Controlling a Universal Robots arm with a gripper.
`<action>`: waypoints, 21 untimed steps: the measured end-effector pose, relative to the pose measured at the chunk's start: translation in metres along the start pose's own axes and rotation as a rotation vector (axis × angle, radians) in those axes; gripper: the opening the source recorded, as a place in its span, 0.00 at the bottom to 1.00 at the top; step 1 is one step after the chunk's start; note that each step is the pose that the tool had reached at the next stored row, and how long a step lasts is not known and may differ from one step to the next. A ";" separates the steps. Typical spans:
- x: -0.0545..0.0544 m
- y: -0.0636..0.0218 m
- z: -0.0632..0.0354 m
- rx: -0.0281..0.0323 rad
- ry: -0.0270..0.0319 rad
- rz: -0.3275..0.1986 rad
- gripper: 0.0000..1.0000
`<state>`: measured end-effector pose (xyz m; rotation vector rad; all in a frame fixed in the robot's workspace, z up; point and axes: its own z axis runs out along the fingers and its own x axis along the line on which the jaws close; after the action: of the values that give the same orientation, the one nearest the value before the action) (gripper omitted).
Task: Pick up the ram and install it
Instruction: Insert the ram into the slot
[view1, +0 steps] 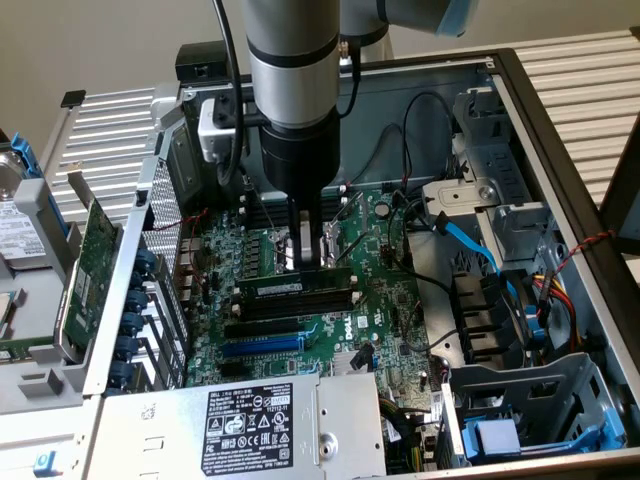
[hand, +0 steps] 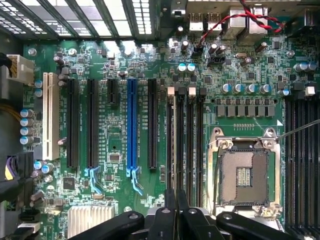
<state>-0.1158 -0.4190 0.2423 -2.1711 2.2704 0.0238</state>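
Grey metal power supply (view1: 330, 420) sits at the bottom of the exterior view. Beyond it lie a blue slot (view1: 262, 345) and black slots on the green motherboard (view1: 395, 300). Mid-frame, the ram (view1: 290, 288) stands on edge along the memory slots. Its long axis runs across the frame, parallel to them, label end toward the exterior view's left. The gripper (view1: 310, 258) is pinched closed on its top edge.
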 end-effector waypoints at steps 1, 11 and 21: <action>0.000 0.0002 0.0002 0.0000 -0.0010 0.000 0.12; 0.000 0.0008 0.0027 -0.0001 -0.0026 0.001 0.12; 0.001 0.0009 0.0049 -0.0001 -0.0026 0.002 0.12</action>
<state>-0.1168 -0.4198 0.2375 -2.1678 2.2711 0.0267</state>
